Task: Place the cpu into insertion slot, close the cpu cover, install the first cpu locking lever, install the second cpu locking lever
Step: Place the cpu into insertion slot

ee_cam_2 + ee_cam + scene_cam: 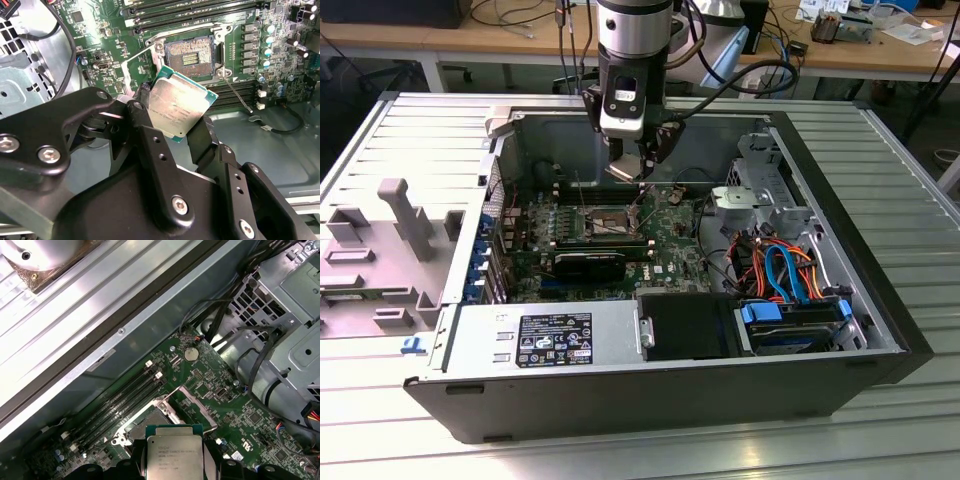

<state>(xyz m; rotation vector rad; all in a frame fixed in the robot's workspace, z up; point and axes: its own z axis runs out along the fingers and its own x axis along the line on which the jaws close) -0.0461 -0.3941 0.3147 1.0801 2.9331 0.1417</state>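
On the exterior view's left, a grey plastic holder (390, 240) lies on the metal counter (910, 190). Next to it is the open computer case (650, 400), with the green board (530, 235) inside. The gripper (642, 192) hangs over the middle of the board. Its fingers (201, 137) are clamped on the cpu (177, 105), one on each side. The cpu is tilted and up in the air, close to the insertion slot (192, 56) but not in it. The slot's dark middle shows, and the cpu cover (199, 405) stands open beside it. On the exterior view's right are orange and blue wires (785, 265).
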